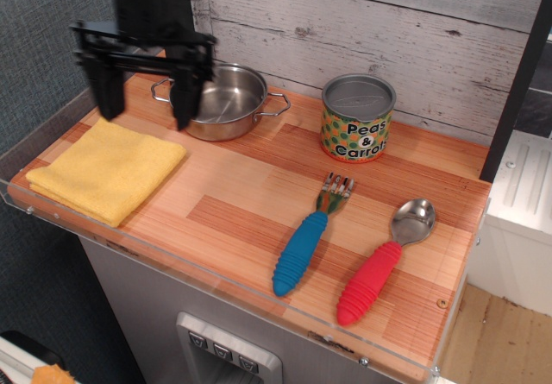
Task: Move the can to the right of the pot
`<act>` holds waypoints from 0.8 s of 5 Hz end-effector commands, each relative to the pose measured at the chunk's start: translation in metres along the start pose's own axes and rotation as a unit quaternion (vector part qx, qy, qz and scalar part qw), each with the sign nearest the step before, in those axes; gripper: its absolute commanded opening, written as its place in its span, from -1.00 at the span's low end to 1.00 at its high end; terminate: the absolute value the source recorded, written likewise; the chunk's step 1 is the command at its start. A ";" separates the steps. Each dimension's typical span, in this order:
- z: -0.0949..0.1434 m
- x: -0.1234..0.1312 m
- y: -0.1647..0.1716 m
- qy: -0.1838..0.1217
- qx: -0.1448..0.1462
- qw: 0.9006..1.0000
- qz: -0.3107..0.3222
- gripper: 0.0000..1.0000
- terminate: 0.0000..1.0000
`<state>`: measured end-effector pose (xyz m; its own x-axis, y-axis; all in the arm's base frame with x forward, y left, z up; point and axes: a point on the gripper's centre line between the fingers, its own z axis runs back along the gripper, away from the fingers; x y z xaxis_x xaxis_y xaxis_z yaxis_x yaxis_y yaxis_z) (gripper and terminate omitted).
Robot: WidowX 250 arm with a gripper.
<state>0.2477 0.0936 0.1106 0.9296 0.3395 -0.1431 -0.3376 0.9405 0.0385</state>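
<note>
the wooden table point(250, 198) carries a pot point(226, 101), can point(357, 117), yellow cloth point(107, 169), fork point(309, 235) and spoon point(384, 261).

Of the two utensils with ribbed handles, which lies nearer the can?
The blue-handled fork: its tines end just below the can. The red-handled spoon lies further right, towards the table's front corner.
</note>
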 end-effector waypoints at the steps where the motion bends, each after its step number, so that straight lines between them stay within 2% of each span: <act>1: 0.029 -0.016 0.019 -0.036 -0.040 0.995 0.078 1.00 -1.00; 2: 0.034 -0.033 0.025 -0.045 -0.076 0.990 0.109 1.00 -1.00; 3: 0.034 -0.033 0.025 -0.045 -0.076 0.990 0.109 1.00 -1.00; 4: 0.034 -0.033 0.025 -0.045 -0.076 0.990 0.109 1.00 1.00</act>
